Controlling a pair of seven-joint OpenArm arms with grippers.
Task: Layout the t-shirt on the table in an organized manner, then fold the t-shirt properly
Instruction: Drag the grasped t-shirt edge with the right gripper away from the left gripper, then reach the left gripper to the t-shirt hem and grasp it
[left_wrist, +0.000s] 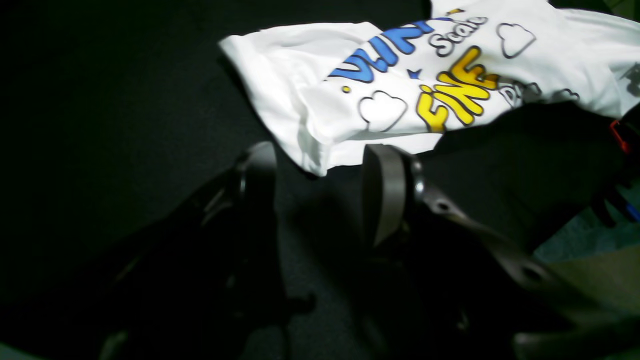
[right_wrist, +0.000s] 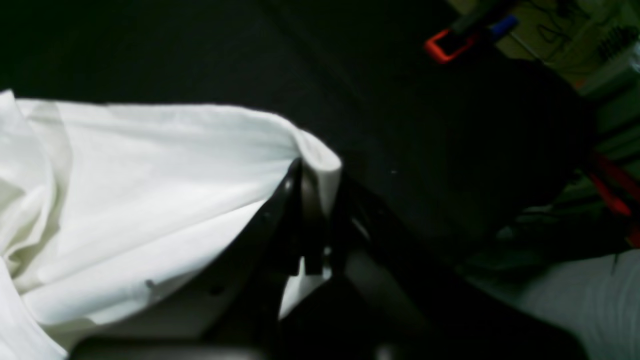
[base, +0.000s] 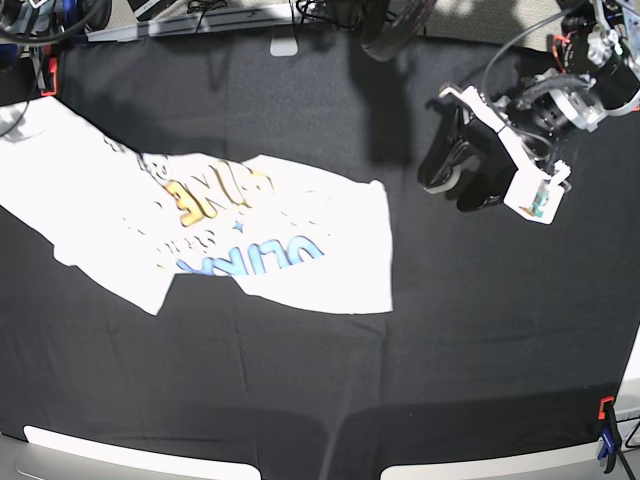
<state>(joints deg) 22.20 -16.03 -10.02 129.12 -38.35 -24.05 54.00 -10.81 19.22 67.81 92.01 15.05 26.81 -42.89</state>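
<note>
The white t-shirt (base: 270, 240) lies print-up on the black table (base: 300, 390), stretched from the middle toward the far left edge, with wrinkles and a flap turned over at its lower left. My right gripper (right_wrist: 320, 192) is shut on a plain white edge of the t-shirt (right_wrist: 150, 200) and holds it well above the table. In the base view that gripper is out of frame. My left gripper (left_wrist: 320, 175) is open and empty, well above and short of the t-shirt's plain white corner (left_wrist: 400, 85). In the base view it (base: 450, 170) hovers to the right of the shirt.
Orange and blue clamps sit on the table's edges: one at the front right corner (base: 606, 445), one at the far left (base: 48, 75), and one seen from the right wrist (right_wrist: 442, 45). Cables and gear lie beyond the far edge (base: 200, 15).
</note>
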